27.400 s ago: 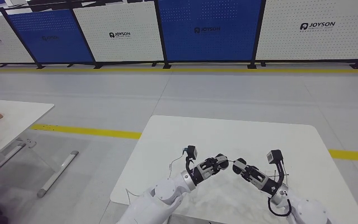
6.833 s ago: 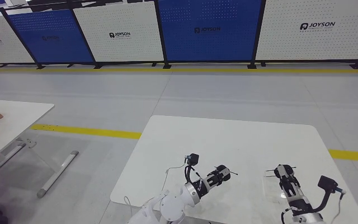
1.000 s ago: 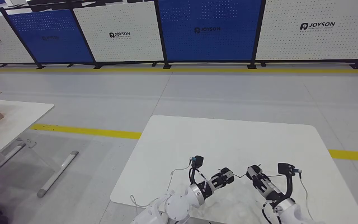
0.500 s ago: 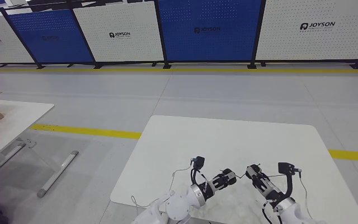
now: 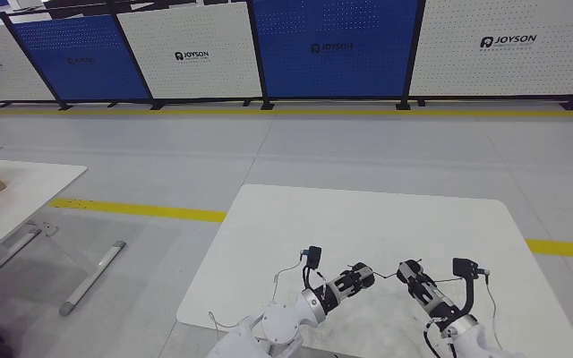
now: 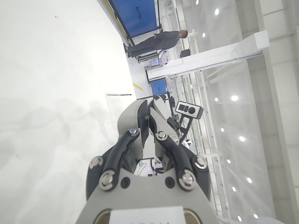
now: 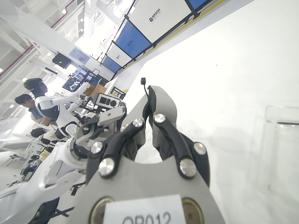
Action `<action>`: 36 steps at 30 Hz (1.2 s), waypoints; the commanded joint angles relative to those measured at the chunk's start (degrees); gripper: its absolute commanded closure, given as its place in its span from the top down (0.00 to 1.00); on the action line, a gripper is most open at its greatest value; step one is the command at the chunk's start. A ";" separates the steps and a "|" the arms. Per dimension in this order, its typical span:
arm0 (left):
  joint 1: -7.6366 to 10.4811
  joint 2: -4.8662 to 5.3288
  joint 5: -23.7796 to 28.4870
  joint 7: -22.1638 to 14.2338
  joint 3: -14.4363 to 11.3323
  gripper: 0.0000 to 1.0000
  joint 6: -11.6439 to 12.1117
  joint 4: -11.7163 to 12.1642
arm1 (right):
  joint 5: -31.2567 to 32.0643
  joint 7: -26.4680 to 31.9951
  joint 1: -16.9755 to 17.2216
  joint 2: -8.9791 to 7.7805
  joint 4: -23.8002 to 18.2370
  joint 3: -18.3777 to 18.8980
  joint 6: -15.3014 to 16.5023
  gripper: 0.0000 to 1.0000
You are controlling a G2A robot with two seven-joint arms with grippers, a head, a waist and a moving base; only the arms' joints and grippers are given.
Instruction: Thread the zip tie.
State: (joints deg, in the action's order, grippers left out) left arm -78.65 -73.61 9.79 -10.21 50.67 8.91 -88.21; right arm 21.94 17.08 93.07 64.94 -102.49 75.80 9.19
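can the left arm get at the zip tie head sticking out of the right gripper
Probably yes: the zip tie pokes its head clear of the right gripper, and the left gripper, shut, sits close across bare table.

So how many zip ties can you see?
3: one zip tie pinched in each gripper, a third tie lying in the clear tray. More may be hidden.

I see a white table (image 5: 358, 224): flat top, rounded corners | clear tray (image 7: 280, 141): resting on that table | partition panels (image 5: 336, 49): blue and white, perforated, in a row across the far floor | yellow floor line (image 5: 134, 209): runs behind the table | second white table (image 5: 27, 192): at my left, well apart
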 commanded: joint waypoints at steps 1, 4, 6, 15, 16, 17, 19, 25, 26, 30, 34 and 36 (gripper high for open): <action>0.19 -0.06 0.48 -0.36 -0.11 0.00 -0.10 0.25 | 0.52 0.42 -0.12 0.01 -0.11 -0.15 -0.48 0.00; 0.39 -0.14 0.50 -0.37 -0.28 0.00 -0.01 0.55 | 0.81 0.71 -0.26 0.05 -0.21 -0.30 -0.79 0.00; 0.46 -0.17 0.50 -0.30 -0.33 0.00 -0.04 0.68 | 0.61 0.87 -0.27 0.07 -0.25 -0.29 -0.75 0.00; 0.94 -0.23 -1.55 -0.41 -0.92 0.00 -1.17 1.25 | 1.92 1.91 -0.28 0.07 -0.55 -0.32 -1.61 0.00; 0.96 -0.23 -2.00 -0.38 -1.06 0.00 -1.33 1.35 | 1.95 2.13 -0.32 0.08 -0.52 -0.36 -1.73 0.00; 0.98 -0.24 -2.14 -0.30 -1.12 0.00 -1.45 1.35 | 1.96 2.34 -0.36 0.08 -0.45 -0.39 -1.80 0.00; 0.96 -0.27 -2.30 0.03 -1.14 0.00 -1.61 1.32 | 1.96 2.74 -0.46 0.09 -0.29 -0.44 -1.93 0.00; 1.06 -0.38 -1.86 0.98 -0.97 0.00 -2.23 1.52 | 2.30 3.47 -0.78 0.13 -0.02 -0.59 -2.42 0.09; 1.08 -0.40 -1.79 1.11 -0.96 0.00 -2.32 1.58 | 2.30 3.50 -0.79 0.13 -0.02 -0.59 -2.47 0.10; 1.21 -0.48 -1.74 1.32 -1.01 0.00 -2.60 1.73 | 2.36 3.54 -0.81 0.17 -0.02 -0.61 -2.74 0.11; 1.32 -0.53 -1.92 1.41 -1.03 0.00 -2.61 1.92 | 2.45 3.56 -0.88 0.21 0.13 -0.72 -2.86 0.11; 1.34 -0.55 -2.01 1.50 -1.04 0.00 -2.65 1.97 | 2.52 3.61 -0.94 0.23 0.19 -0.77 -2.93 0.12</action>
State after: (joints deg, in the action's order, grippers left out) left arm -77.31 -74.15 7.82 -8.76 49.64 6.29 -86.26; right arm 24.42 20.65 92.16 65.17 -102.32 75.05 6.30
